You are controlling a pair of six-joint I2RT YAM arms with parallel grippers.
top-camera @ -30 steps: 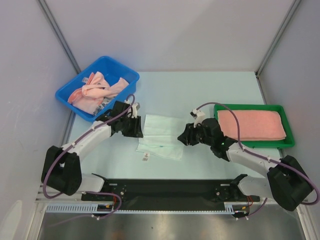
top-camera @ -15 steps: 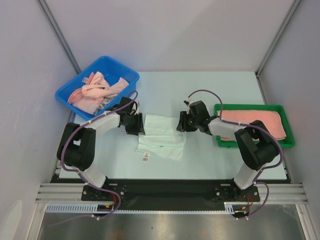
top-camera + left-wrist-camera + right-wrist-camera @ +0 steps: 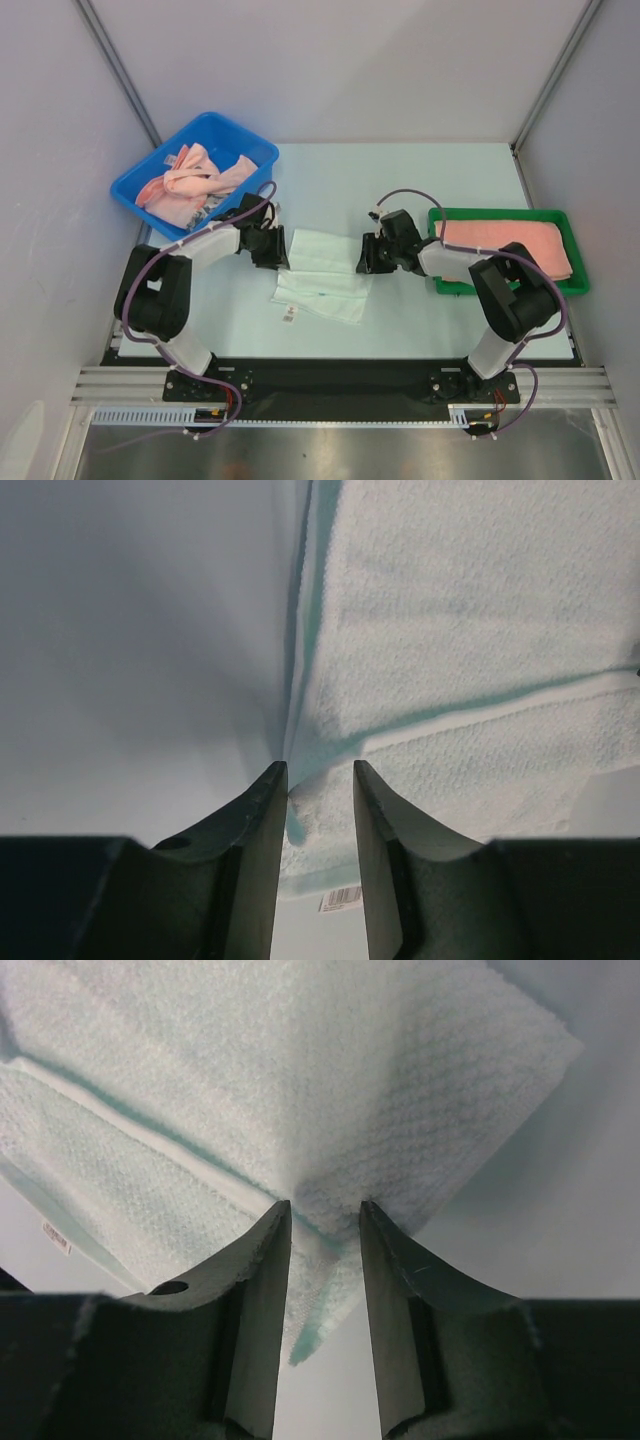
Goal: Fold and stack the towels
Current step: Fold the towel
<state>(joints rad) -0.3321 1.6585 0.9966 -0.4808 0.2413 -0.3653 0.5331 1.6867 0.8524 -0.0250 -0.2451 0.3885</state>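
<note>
A white and pale mint towel [image 3: 322,272] lies partly folded at the table's middle. My left gripper [image 3: 281,250] sits low at its left edge, open. In the left wrist view the towel [image 3: 470,630] has its mint-hemmed edge between the parted fingers of my left gripper [image 3: 318,770]. My right gripper [image 3: 363,256] is at the towel's right edge, also open. In the right wrist view a corner of the towel [image 3: 300,1060] bulges between the tips of my right gripper [image 3: 324,1208]. Pink towels [image 3: 190,178] are heaped in a blue bin [image 3: 255,148]. One folded pink towel [image 3: 505,250] lies in a green tray [image 3: 510,289].
A small white barcode label [image 3: 291,314] juts from the towel's near edge, also seen as a label [image 3: 342,898] between the left fingers. Grey walls enclose the table on three sides. A black rail [image 3: 330,380] runs along the near edge.
Both arms have come down at the pale towel. The right gripper lowered at the towel's right edge. The left gripper lowered at its left edge.
</note>
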